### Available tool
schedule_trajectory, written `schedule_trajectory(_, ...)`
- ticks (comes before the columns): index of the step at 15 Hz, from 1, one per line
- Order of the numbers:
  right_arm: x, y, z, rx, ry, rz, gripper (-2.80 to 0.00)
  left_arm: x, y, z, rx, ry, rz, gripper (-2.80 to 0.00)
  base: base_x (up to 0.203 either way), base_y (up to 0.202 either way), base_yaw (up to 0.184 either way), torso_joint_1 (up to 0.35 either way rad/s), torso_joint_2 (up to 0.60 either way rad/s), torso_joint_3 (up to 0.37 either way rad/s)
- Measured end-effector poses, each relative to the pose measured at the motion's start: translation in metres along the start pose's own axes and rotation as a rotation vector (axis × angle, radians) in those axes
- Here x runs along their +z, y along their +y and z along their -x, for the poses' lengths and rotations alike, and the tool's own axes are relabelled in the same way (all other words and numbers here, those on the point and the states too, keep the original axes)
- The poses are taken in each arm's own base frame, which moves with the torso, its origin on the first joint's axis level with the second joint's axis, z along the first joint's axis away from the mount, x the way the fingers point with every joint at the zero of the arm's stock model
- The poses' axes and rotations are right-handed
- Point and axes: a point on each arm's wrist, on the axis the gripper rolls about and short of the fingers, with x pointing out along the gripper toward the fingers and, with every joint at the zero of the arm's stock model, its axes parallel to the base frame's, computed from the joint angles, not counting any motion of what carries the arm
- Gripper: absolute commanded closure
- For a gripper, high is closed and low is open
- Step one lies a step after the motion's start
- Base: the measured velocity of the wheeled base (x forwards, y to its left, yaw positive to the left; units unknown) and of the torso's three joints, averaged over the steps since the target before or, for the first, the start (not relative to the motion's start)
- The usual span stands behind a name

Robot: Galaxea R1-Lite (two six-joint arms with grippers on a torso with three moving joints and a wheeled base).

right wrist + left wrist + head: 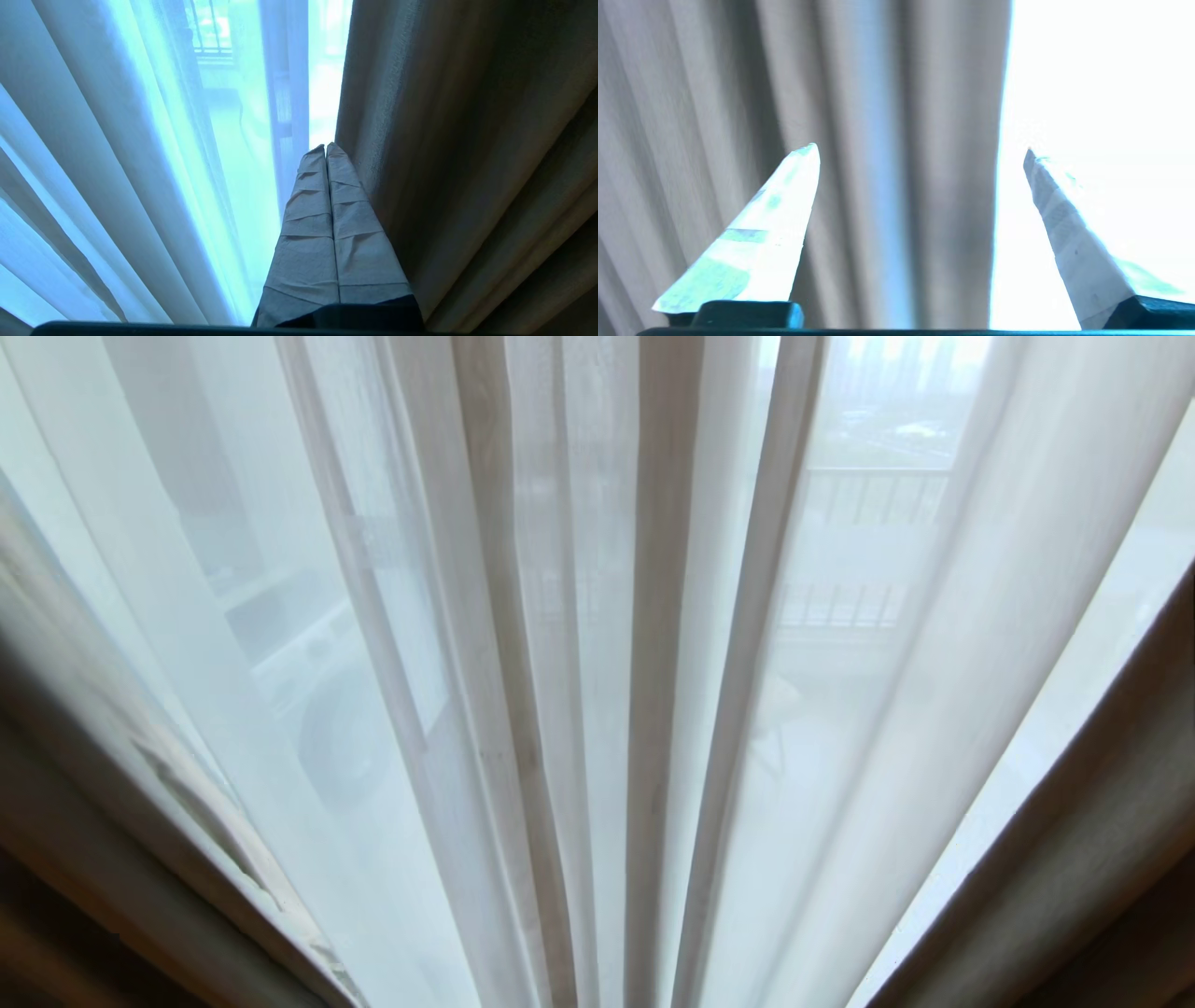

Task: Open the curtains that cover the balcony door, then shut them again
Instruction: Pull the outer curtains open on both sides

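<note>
Sheer cream-white curtains (579, 672) hang in long folds across the whole head view, drawn over the glass. The balcony door itself is hidden behind them; a faint railing shows through. Neither arm appears in the head view. In the left wrist view my left gripper (922, 151) stands open, its taped fingers (766, 233) wide apart with nothing between them, facing the edge of a thicker grey curtain (887, 140) beside bright light. My right gripper (326, 148) is shut and empty, pointing into the gap between the sheer curtain (117, 163) and the thicker beige curtain (467, 163).
Thick beige curtain panels frame the lower corners of the head view (1074, 877). Through the sheer fabric I make out a balcony railing (868, 495) and a pale appliance shape (317, 681) outside.
</note>
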Motion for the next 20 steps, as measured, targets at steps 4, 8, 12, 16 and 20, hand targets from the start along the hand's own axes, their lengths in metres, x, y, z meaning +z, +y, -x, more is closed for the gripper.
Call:
schedule_trajectory(4,0.000,0.000,0.000,0.000,0.000,0.000,0.00,0.002,-0.019,0.031,-0.014,-0.005,-0.005,0.00,0.000,0.000,0.000,0.000,0.00,0.000)
schedule_trajectory(8,0.000,0.000,0.000,0.000,0.000,-0.001,0.00,0.001,-0.024,0.041,-0.018,-0.012,-0.008,0.00,0.000,0.000,0.000,0.000,0.00,0.000)
schedule_trajectory(12,0.000,0.000,0.000,0.000,0.001,0.000,0.00,-0.004,-0.025,0.044,-0.015,0.003,0.000,0.00,0.000,0.000,0.000,0.000,0.00,0.000)
schedule_trajectory(16,0.000,0.000,0.000,0.000,0.001,0.000,0.00,-0.007,-0.025,0.044,-0.013,0.012,0.005,0.00,0.000,0.000,0.000,0.000,0.00,0.000)
schedule_trajectory(20,0.000,0.000,0.000,0.000,0.000,0.000,0.00,-0.015,-0.027,0.045,-0.034,0.037,0.024,0.00,0.000,0.000,0.000,0.000,0.00,0.000)
